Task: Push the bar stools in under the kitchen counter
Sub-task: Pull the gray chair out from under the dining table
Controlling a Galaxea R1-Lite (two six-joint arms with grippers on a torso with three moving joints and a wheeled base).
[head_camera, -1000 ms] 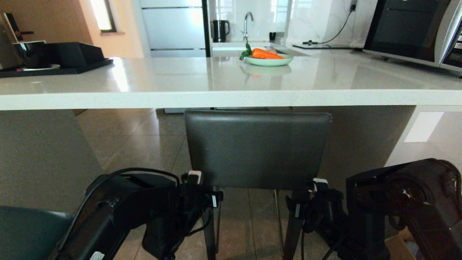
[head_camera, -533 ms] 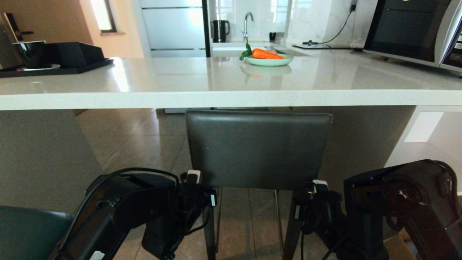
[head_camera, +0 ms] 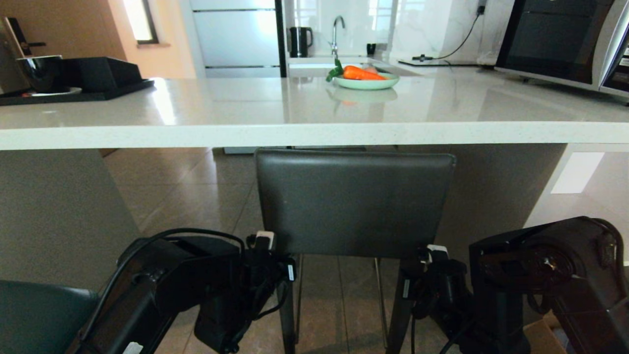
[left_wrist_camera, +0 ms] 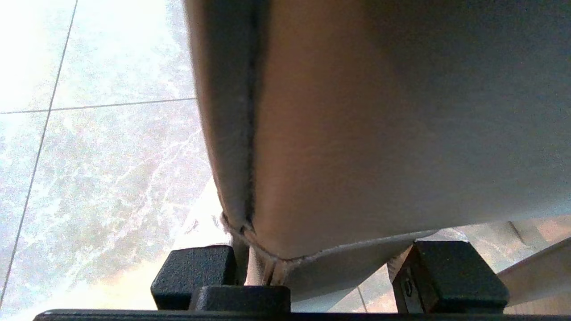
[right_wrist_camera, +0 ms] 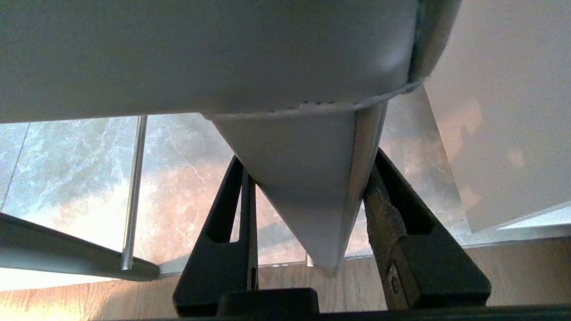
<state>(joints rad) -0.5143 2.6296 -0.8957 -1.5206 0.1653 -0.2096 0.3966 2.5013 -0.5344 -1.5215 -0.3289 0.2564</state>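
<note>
The dark grey bar stool (head_camera: 354,201) stands square-backed in front of me, its back top just below the edge of the white kitchen counter (head_camera: 314,135). My left gripper (head_camera: 282,265) sits under the backrest's lower left corner, shut on the stool's left rear upright (left_wrist_camera: 263,267). Its fingertips are hidden behind the backrest. My right gripper (head_camera: 410,270) is shut on the right rear leg (right_wrist_camera: 312,187), one black finger (right_wrist_camera: 392,196) on each side. A corner of the teal bar stool (head_camera: 34,314) shows at the lower left.
The counter holds a plate with a carrot (head_camera: 366,81), a black tray (head_camera: 78,83) and a microwave (head_camera: 565,44). The dark grey slab leg (head_camera: 54,216) bounds the gap on the left, white shelving (head_camera: 580,187) on the right. Tiled floor runs beneath.
The left gripper's fingers have drawn in around the stool's left rear upright. The backrest has edged slightly to the right. The right arm holds as before.
</note>
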